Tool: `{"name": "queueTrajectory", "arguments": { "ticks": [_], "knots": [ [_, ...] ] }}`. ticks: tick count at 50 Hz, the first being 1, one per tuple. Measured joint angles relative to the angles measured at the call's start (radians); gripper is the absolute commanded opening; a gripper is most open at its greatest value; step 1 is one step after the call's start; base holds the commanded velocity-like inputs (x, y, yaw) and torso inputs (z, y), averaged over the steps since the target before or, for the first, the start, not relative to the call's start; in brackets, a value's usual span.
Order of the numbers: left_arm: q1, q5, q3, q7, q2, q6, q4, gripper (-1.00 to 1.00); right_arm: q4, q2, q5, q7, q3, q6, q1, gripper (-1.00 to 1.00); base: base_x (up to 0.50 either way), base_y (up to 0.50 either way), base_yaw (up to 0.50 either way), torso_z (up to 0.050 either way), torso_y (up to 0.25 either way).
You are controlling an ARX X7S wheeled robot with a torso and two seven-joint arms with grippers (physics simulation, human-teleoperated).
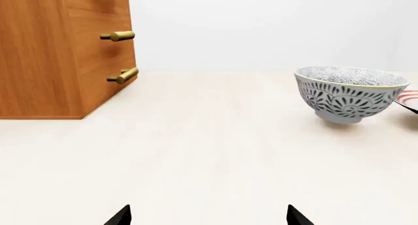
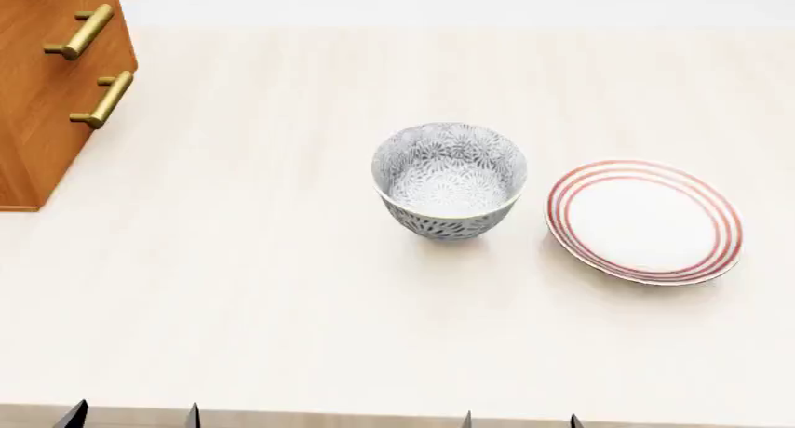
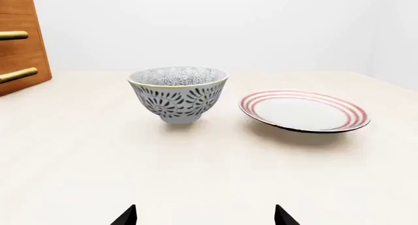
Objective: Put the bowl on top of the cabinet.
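Observation:
The bowl (image 2: 450, 179), deep and white with a dense grey-black floral pattern, stands upright on the pale table, and it also shows as the bowl (image 1: 349, 93) and the bowl (image 3: 177, 93) in the wrist views. The orange-brown cabinet (image 2: 44, 93) with brass bar handles rises at the far left; its top is out of view. It appears as the cabinet (image 1: 58, 54) in the left wrist view and the cabinet (image 3: 19, 44) in the right one. My left gripper (image 2: 132, 416) and right gripper (image 2: 520, 421) sit at the table's near edge, both open and empty, well short of the bowl.
A flat white plate with red rings (image 2: 643, 220) lies just right of the bowl, seen too as the plate (image 3: 304, 111). The pale table (image 2: 249, 288) stretches between the grippers and the bowl, and between the bowl and the cabinet.

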Motion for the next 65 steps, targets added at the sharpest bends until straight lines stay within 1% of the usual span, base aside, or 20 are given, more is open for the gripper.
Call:
{"name": "queueTrajectory", "arguments": {
  "ticks": [24,48,65],
  "knots": [
    [0.001,-0.042,0.052,-0.068,-0.047,0.0,0.007,1.0,-0.014,0.049,0.041,0.056,-0.06,-0.007,-0.01,1.0,0.0,0.0,0.0,0.0,0.0],
    [0.141,0.048,0.104,-0.226,-0.072,0.053,0.225,1.0,-0.231,0.099,0.064,0.107,-0.092,-0.079,-0.172,1.0,0.0,0.0,0.0,0.0,0.0],
    [0.167,0.059,0.13,-0.275,-0.093,0.07,0.261,1.0,-0.282,0.118,0.1,0.137,-0.097,-0.085,-0.205,1.0,0.0,0.0,0.0,0.0,0.0]
  ]
}}
